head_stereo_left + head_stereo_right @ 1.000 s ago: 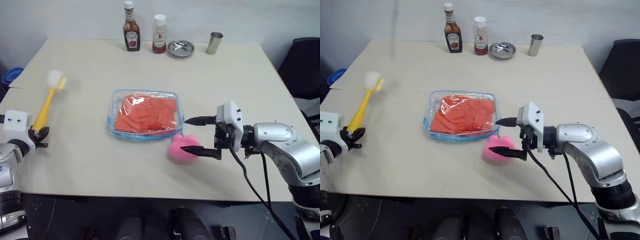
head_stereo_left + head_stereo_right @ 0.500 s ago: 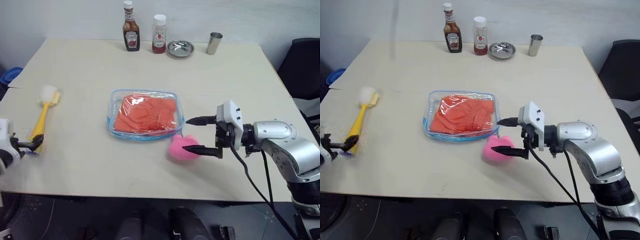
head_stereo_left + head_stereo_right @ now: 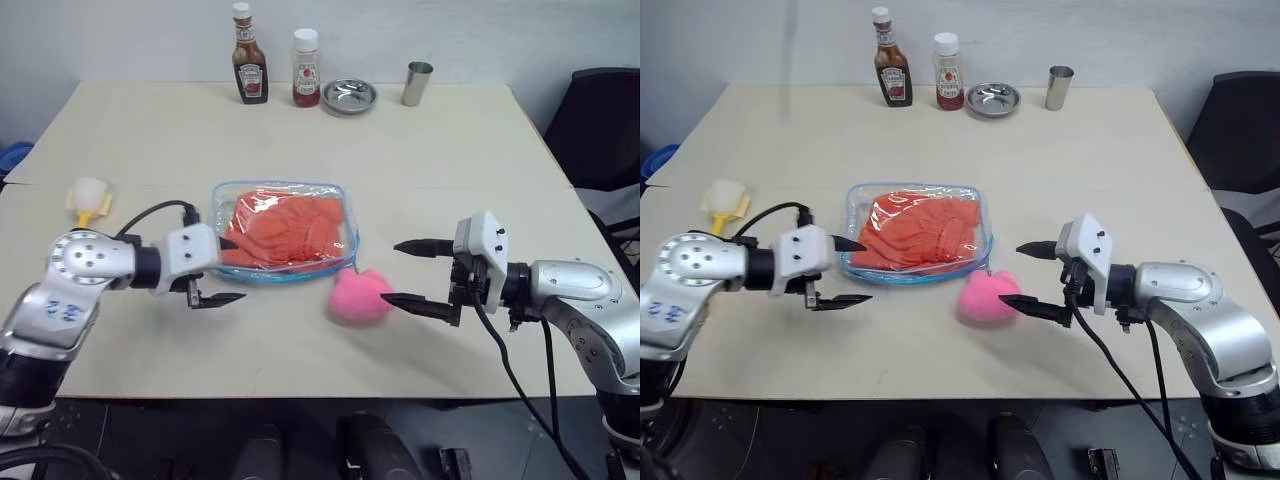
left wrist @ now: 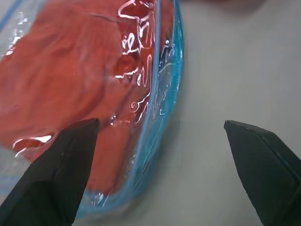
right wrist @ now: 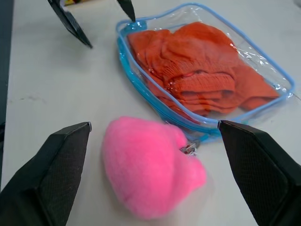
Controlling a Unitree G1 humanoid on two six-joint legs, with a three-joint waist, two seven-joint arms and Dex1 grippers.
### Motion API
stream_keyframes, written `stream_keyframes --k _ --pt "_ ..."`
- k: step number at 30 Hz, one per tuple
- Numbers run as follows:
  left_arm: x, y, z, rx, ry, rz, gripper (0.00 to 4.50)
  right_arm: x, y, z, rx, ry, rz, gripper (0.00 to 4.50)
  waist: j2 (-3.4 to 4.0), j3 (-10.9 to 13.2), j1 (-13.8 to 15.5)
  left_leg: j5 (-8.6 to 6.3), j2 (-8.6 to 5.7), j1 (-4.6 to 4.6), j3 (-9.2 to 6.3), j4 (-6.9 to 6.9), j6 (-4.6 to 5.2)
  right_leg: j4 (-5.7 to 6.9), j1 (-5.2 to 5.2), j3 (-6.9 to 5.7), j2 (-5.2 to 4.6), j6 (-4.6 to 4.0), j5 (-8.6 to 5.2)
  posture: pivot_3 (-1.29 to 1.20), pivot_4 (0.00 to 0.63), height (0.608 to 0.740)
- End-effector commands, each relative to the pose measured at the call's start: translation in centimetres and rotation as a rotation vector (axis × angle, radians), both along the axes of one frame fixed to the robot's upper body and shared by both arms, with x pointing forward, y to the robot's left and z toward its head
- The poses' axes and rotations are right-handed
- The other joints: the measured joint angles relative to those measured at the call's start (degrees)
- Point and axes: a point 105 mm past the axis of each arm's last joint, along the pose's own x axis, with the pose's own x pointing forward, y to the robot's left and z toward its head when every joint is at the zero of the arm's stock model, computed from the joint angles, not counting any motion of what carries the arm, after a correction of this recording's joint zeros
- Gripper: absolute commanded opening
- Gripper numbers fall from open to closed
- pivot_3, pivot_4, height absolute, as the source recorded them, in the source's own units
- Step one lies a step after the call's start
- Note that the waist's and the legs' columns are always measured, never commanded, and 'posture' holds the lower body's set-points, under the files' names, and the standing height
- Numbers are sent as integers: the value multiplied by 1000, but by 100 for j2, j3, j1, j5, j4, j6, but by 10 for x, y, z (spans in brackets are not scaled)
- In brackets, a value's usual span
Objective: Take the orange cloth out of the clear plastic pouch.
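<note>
- Fingers first: both pairs stand spread wide and hold nothing. The left gripper [image 3: 222, 270] has one black finger over the pouch's near-left corner and the other over bare table. The right gripper [image 3: 420, 277] hangs open off the pouch's right end.
- Biggest thing out there is the pale table [image 3: 450, 160], and mid-table lies the clear plastic pouch [image 3: 283, 187], flat, its blue edging running all round.
- Inside it sits the orange cloth [image 3: 290, 228], wrinkled and filling most of the pouch. The pouch looks shut, so the cloth is not out yet; I judge the job barely begun.
- Now the relation that matters: the pouch's long axis runs across the table, left to right, between the two grippers. From the left fingers the cloth lies just ahead and to the robot's right. From the right fingers it lies off to the robot's left, well apart by comparison.
- So the left arm is the nearer one, right at the corner. The right has a pink plush [image 3: 361, 294] lying between it and the pouch, touching the pouch's near-right corner, where a small metal zipper pull seems to poke out.
- My call: the next move is a pinch on that left corner to steady the pouch.
- Smaller items well clear: a yellow-handled brush [image 3: 87, 199] far left, with a ketchup bottle [image 3: 247, 67], a red sauce bottle [image 3: 306, 68], a steel dish [image 3: 350, 96] and a metal cup [image 3: 416, 83] along the far edge.
</note>
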Motion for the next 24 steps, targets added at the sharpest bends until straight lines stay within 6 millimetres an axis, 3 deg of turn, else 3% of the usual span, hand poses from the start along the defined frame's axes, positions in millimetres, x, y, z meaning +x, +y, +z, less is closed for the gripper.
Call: stream_keyframes --k 1,4,7,17,24 --pt "18 0 4 68 -81 -47 4489 -11 2 8 -1 -45 6 4500 0 0 23 0 0 -5 -1 4 1 -1 -2 -1 0 0 0 0 150 740" --pt "30 0 7 70 -106 -53 4489 -18 1 7 -1 -35 -1 4500 -2 1 32 -3 -3 -15 -4 18 7 -3 -1 -4 -7 0 0 0 150 740" --pt "34 4 5 80 -114 -63 3949 -20 -1 7 -1 -31 -16 4500 -1 1 9 -3 -5 -15 -1 19 6 -2 -1 -1 -8 0 0 0 150 740" --pt "18 4 -4 82 -57 -172 953 -19 -4 8 -11 -15 -20 4500 -2 1 24 1 -4 -13 -4 22 0 3 -1 -4 -9 0 0 0 150 740" --pt "-5 0 -4 91 -62 -298 953 -27 -8 4 -45 30 27 4500 -2 1 22 0 -2 -13 -6 22 1 2 0 -4 -9 0 0 0 150 740"
